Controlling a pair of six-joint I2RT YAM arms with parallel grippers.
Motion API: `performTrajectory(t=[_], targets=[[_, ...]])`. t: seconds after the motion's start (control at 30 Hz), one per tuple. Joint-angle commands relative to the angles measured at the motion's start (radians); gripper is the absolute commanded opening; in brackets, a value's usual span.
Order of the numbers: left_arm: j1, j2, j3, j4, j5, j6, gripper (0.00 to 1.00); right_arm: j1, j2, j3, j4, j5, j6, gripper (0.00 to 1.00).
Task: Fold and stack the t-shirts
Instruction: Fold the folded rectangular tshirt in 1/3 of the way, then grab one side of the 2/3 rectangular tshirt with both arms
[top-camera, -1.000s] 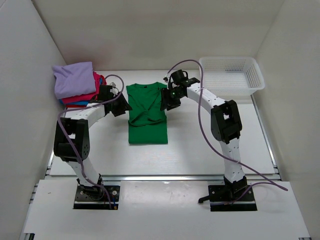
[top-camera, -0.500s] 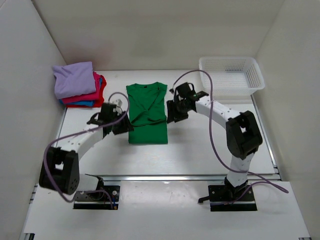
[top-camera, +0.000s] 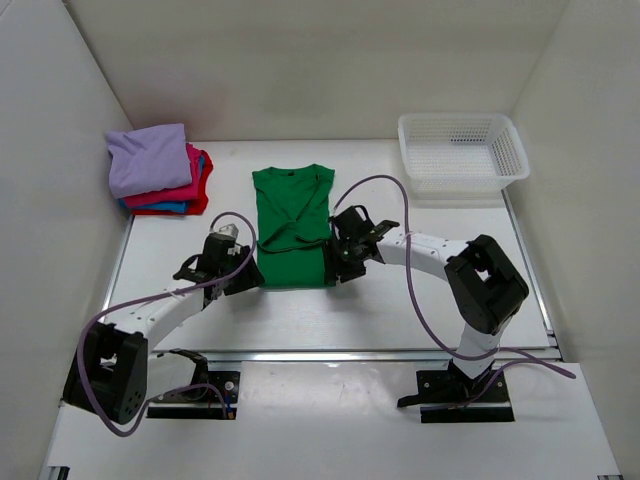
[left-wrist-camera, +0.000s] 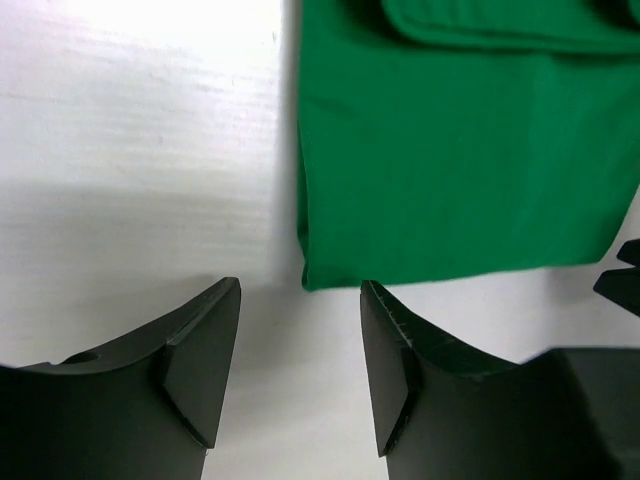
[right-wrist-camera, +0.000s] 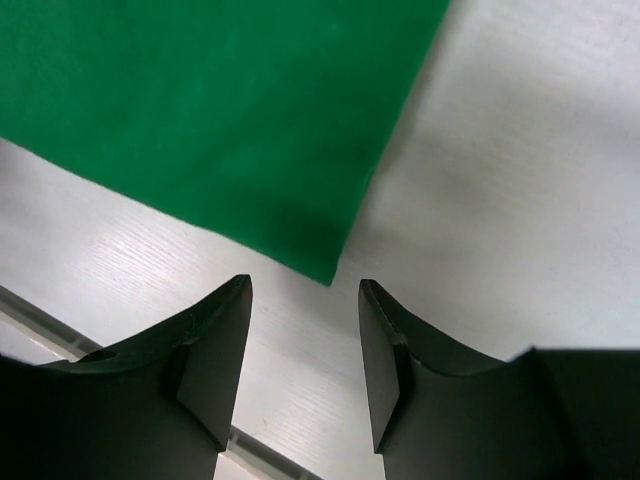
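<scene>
Green t-shirt (top-camera: 293, 228) lies flat on the white tabletop (top-camera: 420, 310), its sides folded in to a long rectangle and its hem corners just ahead of the two pincers. Left pincer (left-wrist-camera: 300, 300) is released, jaws spread, with the hem's left corner directly in front of the gap. The right pincer (right-wrist-camera: 305, 290) is likewise released, with the right corner just ahead of it. For a clean fold, I judge each should slide low along the tabletop, catch every layer at its corner, then lift evenly together. The cloth looks thin, matte and limp, so it may sag. The stack of folded t-shirts (top-camera: 158, 170) sits well beyond the left pincer.
</scene>
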Motion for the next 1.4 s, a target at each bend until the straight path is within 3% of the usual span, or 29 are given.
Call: performTrajectory(t=[0.0,0.23,0.33,0.37,0.4,0.43,0.63,0.83,0.97,1.13,1.37], targets=[[-0.013,-0.004,-0.019,0.091,-0.053,-0.043,0.61,-0.001,-0.002,0.004,0.079,0.037,0.033,0.44],[-0.052,0.096,0.005,0.150,-0.079,-0.059,0.58,0.000,0.047,0.022,0.077,0.046,0.027,0.39],[-0.080,0.142,0.027,0.130,-0.070,-0.060,0.52,0.016,0.064,0.021,0.065,0.057,0.033,0.31],[-0.089,0.146,0.025,0.133,-0.071,-0.065,0.49,0.010,0.067,0.030,0.065,0.054,0.029,0.18],[-0.095,0.146,0.019,0.131,-0.065,-0.065,0.22,0.011,0.070,0.027,0.065,0.049,0.030,0.00],[-0.094,0.152,0.013,0.134,-0.056,-0.068,0.01,0.013,0.073,0.025,0.062,0.040,0.029,0.00],[-0.088,0.039,0.091,-0.118,0.013,-0.005,0.00,0.056,-0.023,0.065,-0.123,0.050,-0.033,0.00],[-0.059,-0.090,0.169,-0.324,0.116,0.050,0.00,0.068,-0.138,0.102,-0.269,-0.041,-0.068,0.00],[-0.091,-0.143,0.166,-0.393,0.145,0.038,0.00,0.097,-0.189,0.107,-0.352,-0.051,-0.066,0.00],[-0.040,-0.292,0.197,-0.464,0.142,0.004,0.00,0.102,-0.293,0.085,-0.395,-0.068,-0.043,0.00],[-0.045,-0.302,0.286,-0.504,0.165,0.003,0.00,0.057,-0.326,0.117,-0.450,-0.084,-0.074,0.00]])
